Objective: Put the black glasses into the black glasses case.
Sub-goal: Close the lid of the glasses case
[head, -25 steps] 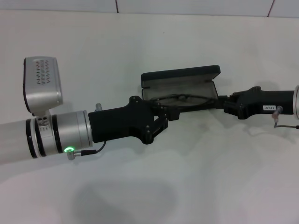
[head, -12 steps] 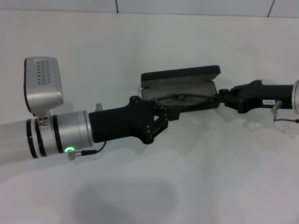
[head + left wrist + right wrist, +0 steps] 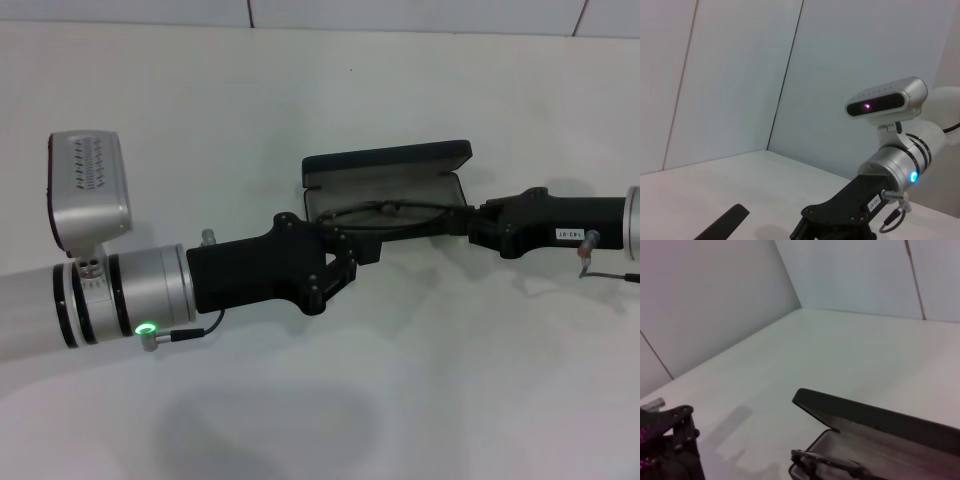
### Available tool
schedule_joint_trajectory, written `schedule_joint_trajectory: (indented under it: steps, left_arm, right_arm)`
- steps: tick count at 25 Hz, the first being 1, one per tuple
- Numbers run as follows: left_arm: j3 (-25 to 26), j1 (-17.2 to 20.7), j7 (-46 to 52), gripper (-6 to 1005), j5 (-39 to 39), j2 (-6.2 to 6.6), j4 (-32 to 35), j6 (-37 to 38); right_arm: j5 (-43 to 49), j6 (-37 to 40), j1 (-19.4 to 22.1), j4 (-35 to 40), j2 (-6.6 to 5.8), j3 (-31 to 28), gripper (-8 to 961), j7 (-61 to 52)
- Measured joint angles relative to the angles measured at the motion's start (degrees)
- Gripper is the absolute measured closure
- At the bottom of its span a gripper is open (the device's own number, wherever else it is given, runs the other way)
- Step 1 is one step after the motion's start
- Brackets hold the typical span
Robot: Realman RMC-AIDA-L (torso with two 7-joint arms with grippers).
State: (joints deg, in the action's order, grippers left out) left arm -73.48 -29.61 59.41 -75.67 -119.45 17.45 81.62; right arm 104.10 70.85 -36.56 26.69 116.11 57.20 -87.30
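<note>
The black glasses case (image 3: 385, 190) lies open at the table's middle, its lid (image 3: 390, 158) raised at the far side. The black glasses (image 3: 392, 211) are held up over the grey lining, lenses toward the case's front wall. My left gripper (image 3: 372, 247) holds the glasses' left end, above the case's front left corner. From the right, my right gripper (image 3: 468, 220) meets the case's right end. The right wrist view shows the lid (image 3: 875, 416) and part of the glasses (image 3: 830, 463), with the left gripper (image 3: 670, 437) farther off. The left wrist view shows the right gripper (image 3: 837, 225).
The white table (image 3: 300, 90) spreads around the case, with a wall seam along its far edge. My left arm's silver wrist and camera (image 3: 90, 190) fill the left side; the right forearm (image 3: 560, 225) comes in from the right edge.
The right gripper has risen slightly and shifted a little by the case's right end. The left arm has slid a little down and left. Case and glasses stay put.
</note>
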Motion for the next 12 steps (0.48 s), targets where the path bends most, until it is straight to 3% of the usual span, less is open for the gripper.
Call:
schedule_joint_trajectory:
  steps: [12]
  left_arm:
    - [0.0, -0.4, 0.0, 946, 0.0, 0.02, 0.0, -0.1]
  right_arm:
    - [-0.7, -2.6, -0.5, -0.2, -0.03, 1.4, 770, 0.2]
